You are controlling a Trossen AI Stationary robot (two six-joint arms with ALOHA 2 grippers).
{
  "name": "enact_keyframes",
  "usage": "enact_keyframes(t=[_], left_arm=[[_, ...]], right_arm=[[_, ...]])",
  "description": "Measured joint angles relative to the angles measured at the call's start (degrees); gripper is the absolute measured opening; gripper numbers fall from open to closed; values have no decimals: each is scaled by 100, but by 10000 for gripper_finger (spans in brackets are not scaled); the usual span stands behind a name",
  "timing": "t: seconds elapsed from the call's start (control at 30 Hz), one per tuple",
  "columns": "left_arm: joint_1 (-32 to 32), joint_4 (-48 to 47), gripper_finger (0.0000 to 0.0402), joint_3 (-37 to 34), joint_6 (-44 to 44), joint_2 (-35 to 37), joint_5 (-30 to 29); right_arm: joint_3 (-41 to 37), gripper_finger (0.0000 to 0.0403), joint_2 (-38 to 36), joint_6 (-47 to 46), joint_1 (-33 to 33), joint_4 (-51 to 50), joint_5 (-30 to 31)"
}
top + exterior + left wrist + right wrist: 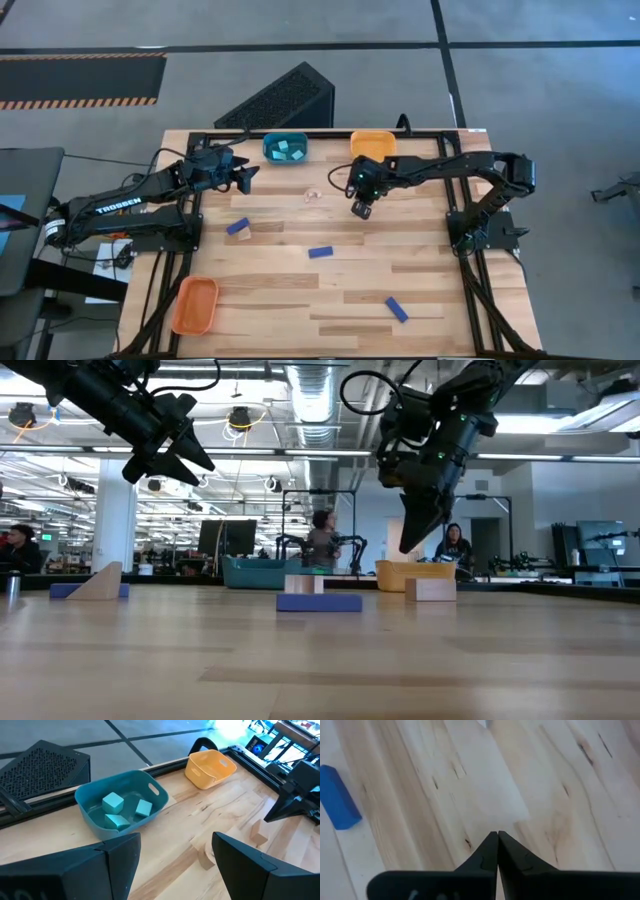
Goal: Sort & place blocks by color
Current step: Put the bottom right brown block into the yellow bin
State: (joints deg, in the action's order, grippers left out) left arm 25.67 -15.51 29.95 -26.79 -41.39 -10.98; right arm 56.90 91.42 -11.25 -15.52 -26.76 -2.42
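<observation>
Three dark blue blocks [237, 227] [320, 252] [397, 309] lie flat on the wooden table. Three cyan blocks [114, 801] lie in the teal tray [302, 148] at the far edge. Pale wood blocks [315, 196] rest on the table between the arms, and they also show in the left wrist view [205, 856]. My left gripper [175, 850] is open and empty, raised near the teal tray [155, 790]. My right gripper [497, 837] is shut and empty, pointing down above bare table, with one blue block [337, 797] off to its side.
An orange tray [373, 145] stands at the far edge beside the teal tray. A second orange tray [195, 305] sits at the near left corner. A dark perforated box [280, 100] lies beyond the far edge. People stand in the room behind the table [322, 540].
</observation>
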Motion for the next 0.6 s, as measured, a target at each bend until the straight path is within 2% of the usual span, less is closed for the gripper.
enact_keyframes(t=[0.27,0.4,0.6], left_arm=[[0,-2,234,0,-93,0,2],[0,-4,234,0,-92,0,2],[0,-7,234,0,-65,0,-84]], right_arm=[[-383,41,-2,-247,54,309,170],[-774,41,-2,-526,60,737,12],[-761,41,-73,-502,253,750,-114]])
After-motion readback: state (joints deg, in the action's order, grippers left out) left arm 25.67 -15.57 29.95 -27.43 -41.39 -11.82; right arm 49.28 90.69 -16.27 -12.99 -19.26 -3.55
